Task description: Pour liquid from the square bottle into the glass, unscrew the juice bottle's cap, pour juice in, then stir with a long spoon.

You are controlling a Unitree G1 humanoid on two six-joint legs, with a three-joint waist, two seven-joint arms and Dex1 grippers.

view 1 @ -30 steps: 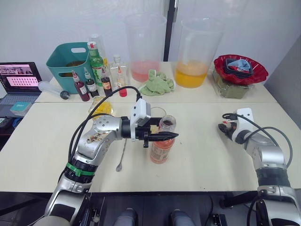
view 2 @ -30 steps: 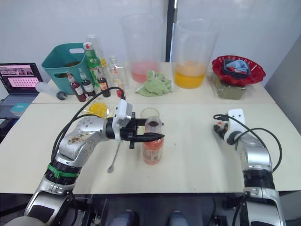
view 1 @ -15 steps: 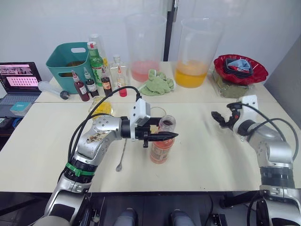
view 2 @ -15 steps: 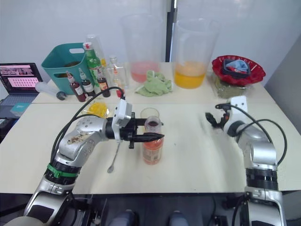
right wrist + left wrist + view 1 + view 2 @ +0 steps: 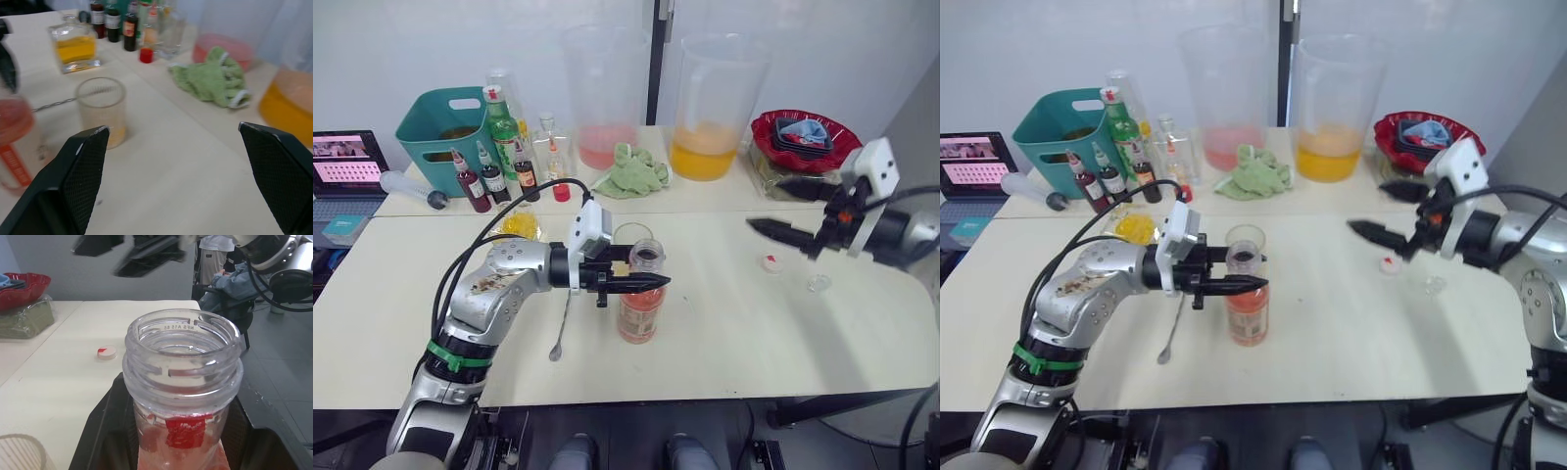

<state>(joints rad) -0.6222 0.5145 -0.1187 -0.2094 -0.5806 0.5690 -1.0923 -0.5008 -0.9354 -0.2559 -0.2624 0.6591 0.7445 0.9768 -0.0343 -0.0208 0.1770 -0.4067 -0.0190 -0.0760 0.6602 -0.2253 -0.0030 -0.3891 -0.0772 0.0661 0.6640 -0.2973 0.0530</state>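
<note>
Your left gripper (image 5: 641, 285) clamps the slim pink-orange juice bottle (image 5: 640, 311), neck embossed "NFA 15 86"; white cap (image 5: 771, 260) at 3 o'clock; right gripper (image 5: 786, 208) gapes wide.

Bright, even overhead light, soft shadows on bench (image 5: 724, 333). Right pincer (image 5: 785, 208) motion-blurred in head views. Left wrist view: juice bottle (image 5: 182, 377) neck sharp, bg beyond it soft. Right wrist view blurry throughout, washed-out far side.
</note>
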